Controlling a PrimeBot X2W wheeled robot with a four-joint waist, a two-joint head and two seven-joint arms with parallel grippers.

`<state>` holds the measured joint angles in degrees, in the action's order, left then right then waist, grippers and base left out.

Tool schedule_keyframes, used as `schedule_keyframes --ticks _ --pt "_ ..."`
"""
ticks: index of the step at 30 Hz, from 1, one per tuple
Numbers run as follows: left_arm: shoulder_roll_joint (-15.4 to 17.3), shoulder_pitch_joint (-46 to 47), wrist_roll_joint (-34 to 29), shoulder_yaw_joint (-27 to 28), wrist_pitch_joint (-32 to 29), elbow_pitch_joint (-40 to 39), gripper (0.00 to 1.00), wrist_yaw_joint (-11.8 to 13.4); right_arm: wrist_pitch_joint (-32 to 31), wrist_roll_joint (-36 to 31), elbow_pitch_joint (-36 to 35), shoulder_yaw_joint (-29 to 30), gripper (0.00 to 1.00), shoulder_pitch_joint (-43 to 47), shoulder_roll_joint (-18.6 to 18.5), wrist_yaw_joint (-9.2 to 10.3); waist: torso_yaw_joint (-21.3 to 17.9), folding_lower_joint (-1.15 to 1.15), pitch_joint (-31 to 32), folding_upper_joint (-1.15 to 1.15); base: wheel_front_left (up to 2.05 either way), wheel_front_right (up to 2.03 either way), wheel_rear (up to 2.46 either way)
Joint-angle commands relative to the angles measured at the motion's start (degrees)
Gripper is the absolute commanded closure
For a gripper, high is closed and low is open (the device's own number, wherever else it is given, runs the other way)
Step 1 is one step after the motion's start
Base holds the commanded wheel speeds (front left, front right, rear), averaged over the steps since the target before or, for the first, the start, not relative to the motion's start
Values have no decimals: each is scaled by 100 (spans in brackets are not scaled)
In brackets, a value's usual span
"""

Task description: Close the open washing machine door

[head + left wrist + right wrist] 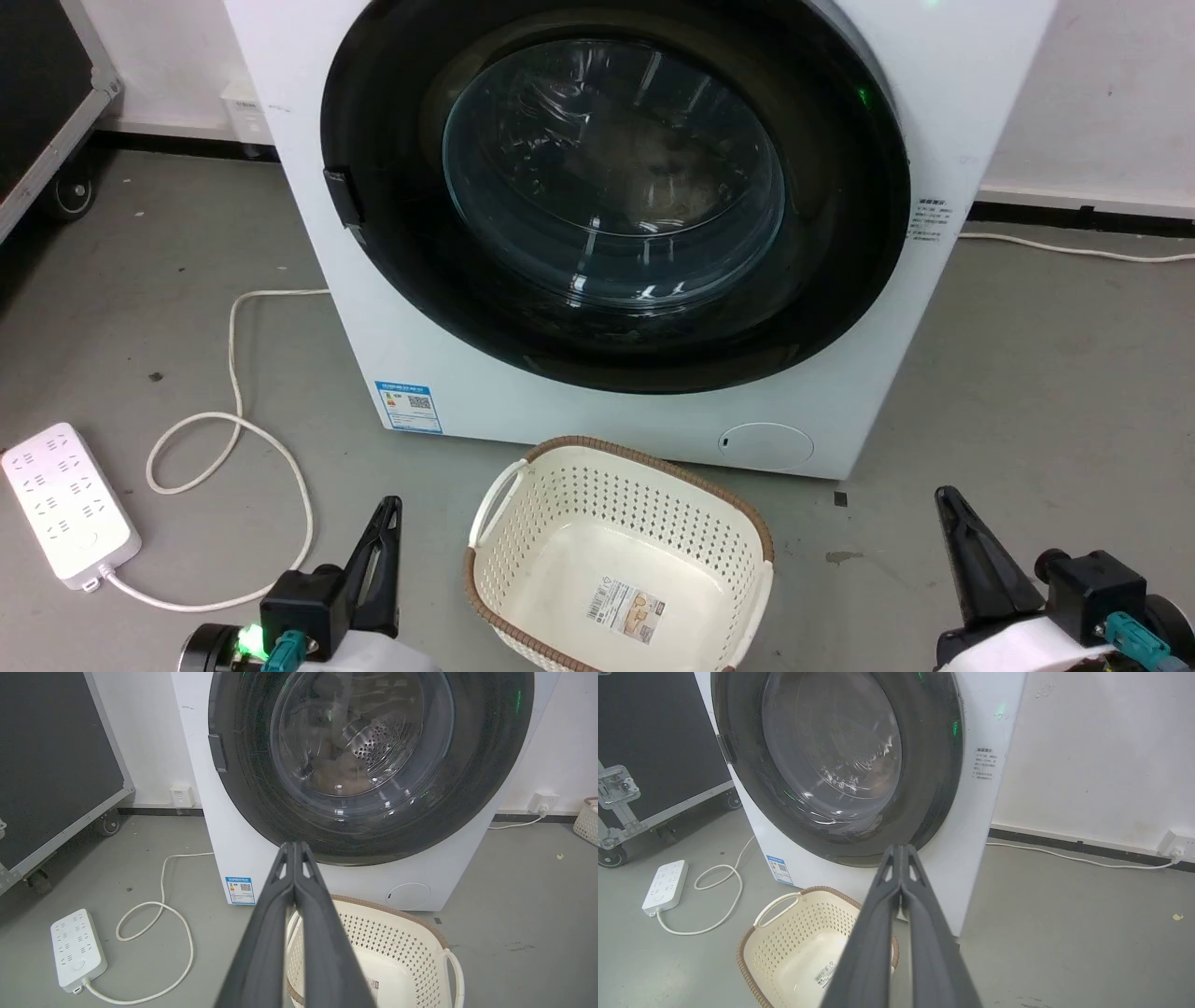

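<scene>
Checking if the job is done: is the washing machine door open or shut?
Shut: the washing machine door lies flat against the white washer front, with no gap at its rim.

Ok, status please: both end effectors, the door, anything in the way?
Left end effector shut, empty. Right end effector shut, empty. Washing machine door flush against the washer, looks closed. Laundry basket low in front, clear of door.
</scene>
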<state>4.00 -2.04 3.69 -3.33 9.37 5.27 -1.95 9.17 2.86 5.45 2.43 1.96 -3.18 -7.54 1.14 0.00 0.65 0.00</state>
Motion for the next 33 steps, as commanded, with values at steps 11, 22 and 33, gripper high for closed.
schedule_keyframes --ticks 11,22,33 --pt "-36 89 -74 56 -149 -98 100 49 -140 -80 -113 -45 100 -81 14 2 -16 0 -9 0 0 0 0" --pt "-50 111 -131 109 -301 -181 100 77 -290 -120 -196 -83 100 -104 17 3 -35 0 -20 0 0 0 0" --pt "-63 130 -180 155 -430 -251 100 101 -417 -154 -267 -116 100 -123 20 4 -51 0 -29 0 0 0 0"
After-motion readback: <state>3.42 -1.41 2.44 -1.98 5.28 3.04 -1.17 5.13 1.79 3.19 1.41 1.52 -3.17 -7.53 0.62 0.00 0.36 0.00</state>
